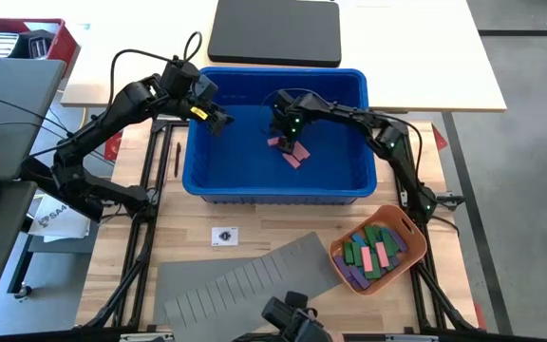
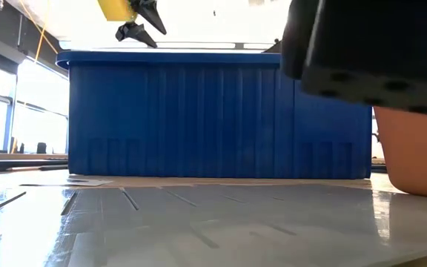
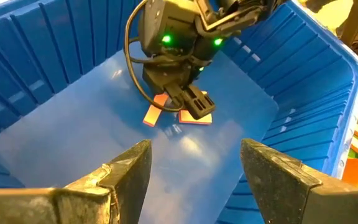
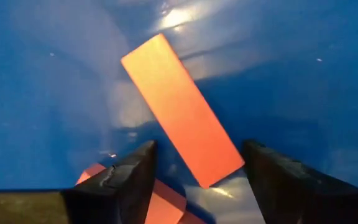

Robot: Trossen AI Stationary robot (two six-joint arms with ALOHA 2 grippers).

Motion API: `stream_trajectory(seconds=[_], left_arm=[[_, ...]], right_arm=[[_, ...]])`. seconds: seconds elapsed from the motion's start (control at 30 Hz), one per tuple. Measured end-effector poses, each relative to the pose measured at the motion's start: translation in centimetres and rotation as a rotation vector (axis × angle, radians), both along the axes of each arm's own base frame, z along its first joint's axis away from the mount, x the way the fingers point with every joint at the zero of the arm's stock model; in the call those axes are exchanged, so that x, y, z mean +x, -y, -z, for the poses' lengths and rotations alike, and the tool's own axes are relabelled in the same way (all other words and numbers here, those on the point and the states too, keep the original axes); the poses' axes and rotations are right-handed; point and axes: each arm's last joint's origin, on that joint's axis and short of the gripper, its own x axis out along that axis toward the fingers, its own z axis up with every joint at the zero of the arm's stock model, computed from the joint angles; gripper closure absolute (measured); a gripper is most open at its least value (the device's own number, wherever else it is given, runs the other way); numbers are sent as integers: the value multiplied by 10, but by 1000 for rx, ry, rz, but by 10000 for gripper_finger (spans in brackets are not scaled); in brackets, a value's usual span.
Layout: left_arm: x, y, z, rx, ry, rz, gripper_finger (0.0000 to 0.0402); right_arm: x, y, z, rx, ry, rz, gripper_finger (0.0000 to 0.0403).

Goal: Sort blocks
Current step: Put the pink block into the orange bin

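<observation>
Step in hand: the right gripper [image 1: 291,144] is down inside the blue bin [image 1: 354,85], over the last pink blocks [image 1: 289,152] on its floor — by the look of it, lining up a pick.
Right fingers: apart, either side of the long pink block [image 4: 182,118], which lies at a slant between them; nothing is clamped yet.
Left gripper [image 1: 218,122]: hangs over the bin's 9 o'clock side with its fingers apart and empty, pointing across at the right arm.
Blocks: a few pink ones sit just right of the bin's centre, touching or overlapping; the sorted ones — green, pink, purple — fill the orange tray [image 1: 399,217] on the tabletop [image 1: 254,228] at 5 o'clock from the bin.
Risk: the slanted block may twist or skid on the smooth floor if the fingers close across its corners. A neighbouring block under the left finger [image 4: 114,180] could be pinched along with it.
Room: open floor lies all round the blocks, well away from the ribbed walls. The bin's 5 o'clock rim stands between the blocks and the tray, so a lift must clear it. The left gripper is near but apart.
</observation>
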Motion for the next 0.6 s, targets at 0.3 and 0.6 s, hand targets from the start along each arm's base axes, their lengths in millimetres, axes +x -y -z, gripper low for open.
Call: stream_trajectory(seconds=[0.3, 0.6], left_arm=[[0, 0, 0, -7, -4, -3, 164], [-1, 0, 1, -4, -9, -10, 164]], right_arm=[[4, -9, 4, -19, -30, -85, 308], [7, -8, -11, -9, -19, -47, 307]])
